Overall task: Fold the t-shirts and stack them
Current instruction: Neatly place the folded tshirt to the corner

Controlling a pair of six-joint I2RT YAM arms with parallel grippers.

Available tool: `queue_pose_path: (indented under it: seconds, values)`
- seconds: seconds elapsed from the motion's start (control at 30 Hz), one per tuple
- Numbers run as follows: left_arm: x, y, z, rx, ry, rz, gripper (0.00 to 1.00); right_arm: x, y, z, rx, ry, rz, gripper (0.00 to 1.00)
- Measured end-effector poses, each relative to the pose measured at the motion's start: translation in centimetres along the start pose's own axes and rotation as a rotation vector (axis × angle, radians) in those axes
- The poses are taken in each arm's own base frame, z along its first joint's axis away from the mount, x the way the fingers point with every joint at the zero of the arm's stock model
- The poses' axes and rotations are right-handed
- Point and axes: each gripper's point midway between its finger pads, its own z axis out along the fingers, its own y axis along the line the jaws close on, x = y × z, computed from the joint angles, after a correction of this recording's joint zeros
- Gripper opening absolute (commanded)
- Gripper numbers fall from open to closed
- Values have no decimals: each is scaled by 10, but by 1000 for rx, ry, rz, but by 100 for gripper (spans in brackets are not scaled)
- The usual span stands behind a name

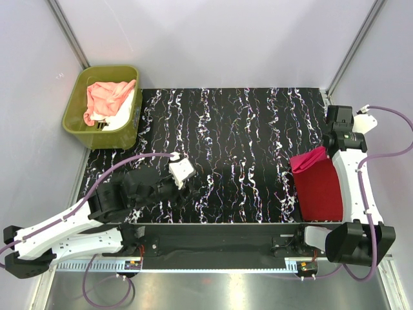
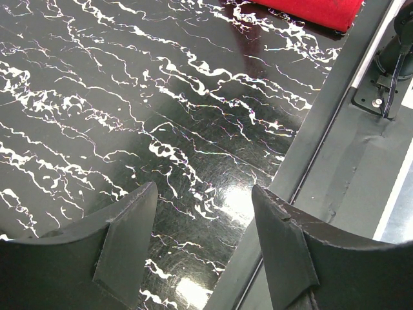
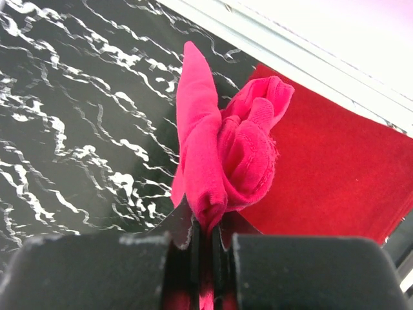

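Right gripper pinches the hot pink t-shirt over the red t-shirt; left gripper hovers high, parted.

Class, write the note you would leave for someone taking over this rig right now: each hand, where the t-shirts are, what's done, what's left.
The left hand is open and empty, over bare table.
The right hand is shut on a bunched part of the hot pink shirt, just above the dark red shirt.
The dark red shirt lies flat at the table's right edge.
The peach-pink shirt and white shirt are crumpled in the olive tub, far left.
Done: the red one looks folded.
Left: fold the pink one onto it, then the two in the tub.
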Motion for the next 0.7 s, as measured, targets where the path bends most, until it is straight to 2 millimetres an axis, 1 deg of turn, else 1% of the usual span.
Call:
queue_pose_path:
  seconds: [0.2, 0.53, 0.7]
  values:
    - [0, 0, 0, 0, 1, 0, 66, 15, -9, 12, 4, 51, -10, 0]
    - [1, 0, 0, 0, 2, 5, 66, 8, -5, 18, -54, 58, -33, 0]
    - [5, 0, 2, -1, 12, 12, 66, 5, 2, 20, -105, 62, -59, 0]
